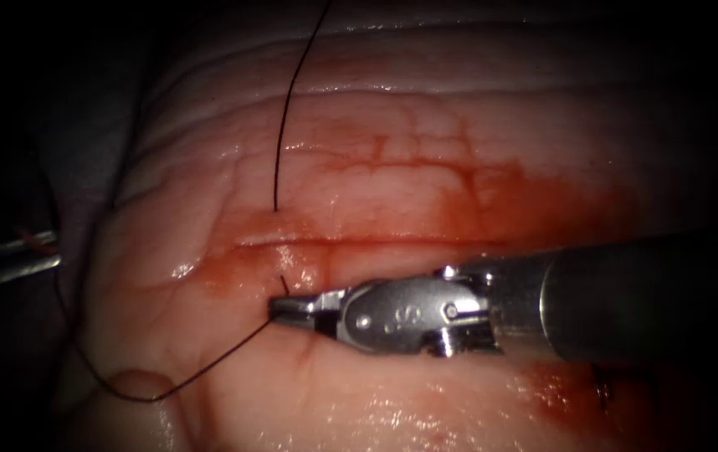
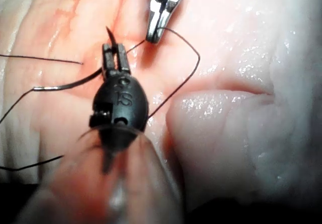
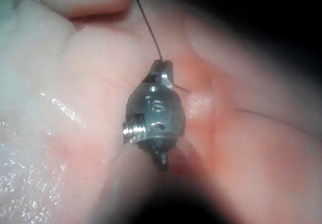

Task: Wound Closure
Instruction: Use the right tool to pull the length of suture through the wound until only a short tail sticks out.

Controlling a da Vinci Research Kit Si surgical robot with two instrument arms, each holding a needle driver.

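With the right tool (image 1: 288, 308) clamped on the thread (image 1: 278, 167) beside the cut (image 1: 376, 243), excess tension risked tearing the tissue (image 1: 392, 167); the left tool's (image 1: 20, 255) hold was indeterminate.

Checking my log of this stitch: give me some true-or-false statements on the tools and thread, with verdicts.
1. The right tool is shut on the thread, just below the cut. True.
2. The left tool grips the tissue at the cut. False: it sits far left of the cut.
3. The right tool holds the needle. False: it holds thread; where the needle is, I cannot tell.
4. A strand of thread enters the tissue above the cut. True.
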